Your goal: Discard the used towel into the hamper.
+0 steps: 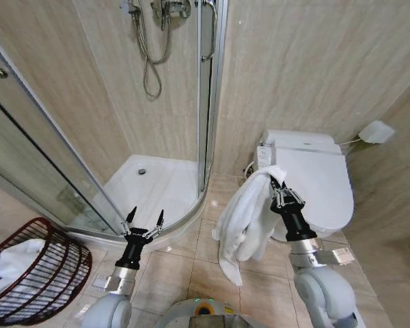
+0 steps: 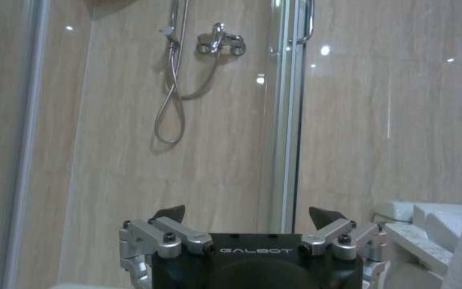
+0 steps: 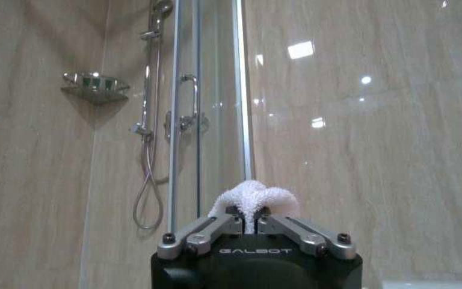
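- right gripper [image 1: 279, 183] pinched tight on white towel [image 1: 244, 222], hanging in front of toilet [image 1: 321, 179]
- left gripper [image 1: 144, 217] spread wide, empty, near shower tray
- hamper [image 1: 37, 273] far left, cut off by frame edge, white cloth inside

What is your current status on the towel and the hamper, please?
Right gripper shut on white towel, held up before the toilet. Left gripper open, idle, low. Hamper far left on floor, already holding white cloth. Nothing blocking.
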